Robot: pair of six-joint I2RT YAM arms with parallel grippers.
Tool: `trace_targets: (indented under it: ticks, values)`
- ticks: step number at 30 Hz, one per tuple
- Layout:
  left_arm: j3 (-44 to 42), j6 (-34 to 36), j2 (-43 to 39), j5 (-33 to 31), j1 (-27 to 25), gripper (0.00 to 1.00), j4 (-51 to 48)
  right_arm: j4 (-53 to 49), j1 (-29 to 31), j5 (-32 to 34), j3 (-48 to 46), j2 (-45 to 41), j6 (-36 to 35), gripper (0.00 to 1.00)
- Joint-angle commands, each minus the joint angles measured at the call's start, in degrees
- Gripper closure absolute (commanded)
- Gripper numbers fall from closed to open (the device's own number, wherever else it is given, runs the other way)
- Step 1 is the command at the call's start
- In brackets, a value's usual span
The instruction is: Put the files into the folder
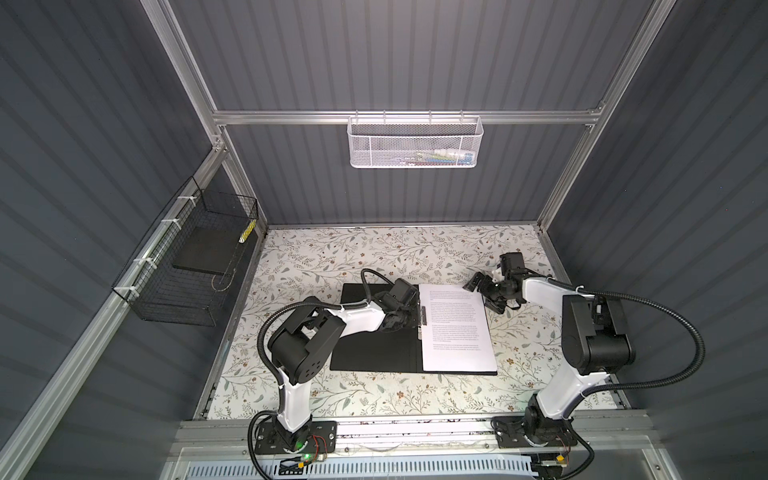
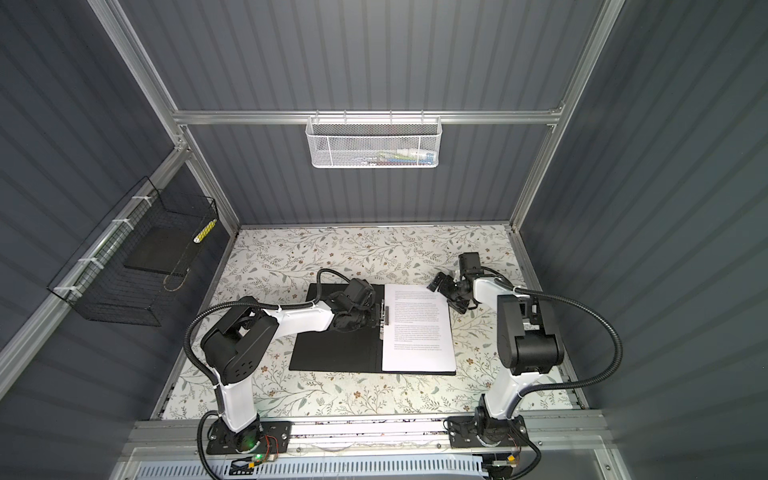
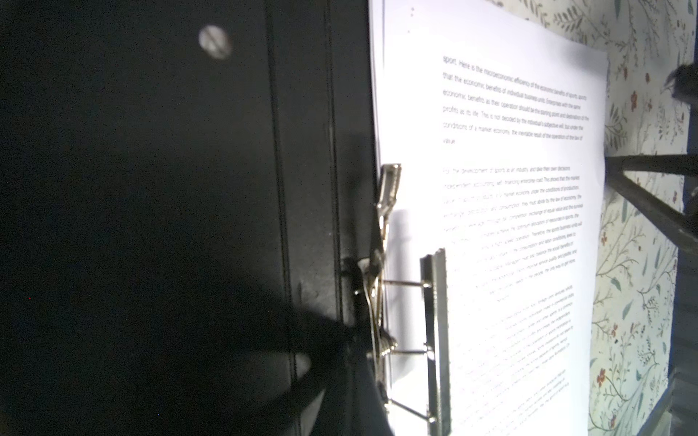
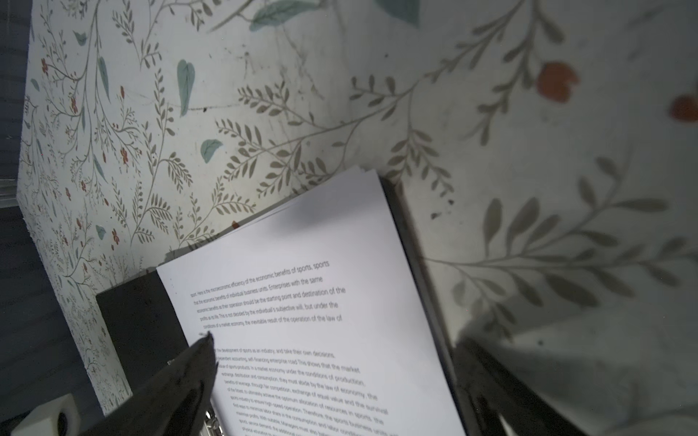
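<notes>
Finds thin flat folder [image 1: 374, 345] open, black lining up. Finds white printed paper sheets [image 1: 455, 332] on folder's right half, under silver metal clip [image 1: 423, 316]. Records left gripper [image 1: 405, 322] closed at folder's clip lever, right gripper [image 1: 484, 297] wide over folder's far right corner.

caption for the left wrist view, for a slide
Printed files lie in the open folder, its metal clip over their edge.

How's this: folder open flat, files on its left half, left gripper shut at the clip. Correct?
No. The files sit on the folder's right half, as both top views show. Folder open flat, left gripper shut at the clip: fine.
</notes>
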Motion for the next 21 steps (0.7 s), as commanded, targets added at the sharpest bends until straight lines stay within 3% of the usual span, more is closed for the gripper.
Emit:
trace_targets:
  ticks: [1,8,13,21]
  values:
    - [-1.6,-1.8,2.9,0.4,-2.8,1.0,-6.2,-3.6,-1.6,-2.4,1.5,0.9,-2.2,0.01]
    - [-1.9,-3.4,-0.1,-3.6,-3.1,1.0,-9.7,-5.1,-2.7,-2.0,4.1,2.0,-3.1,0.01]
    - [0.5,-1.2,-2.3,-5.2,-2.5,1.0,-14.5,-5.5,-2.8,0.7,3.3,-3.8,-2.9,0.01]
    - [-1.7,1.9,-10.5,-3.9,2.7,0.97,-17.5,-7.6,4.4,-4.5,5.2,-9.7,-7.8,0.01]
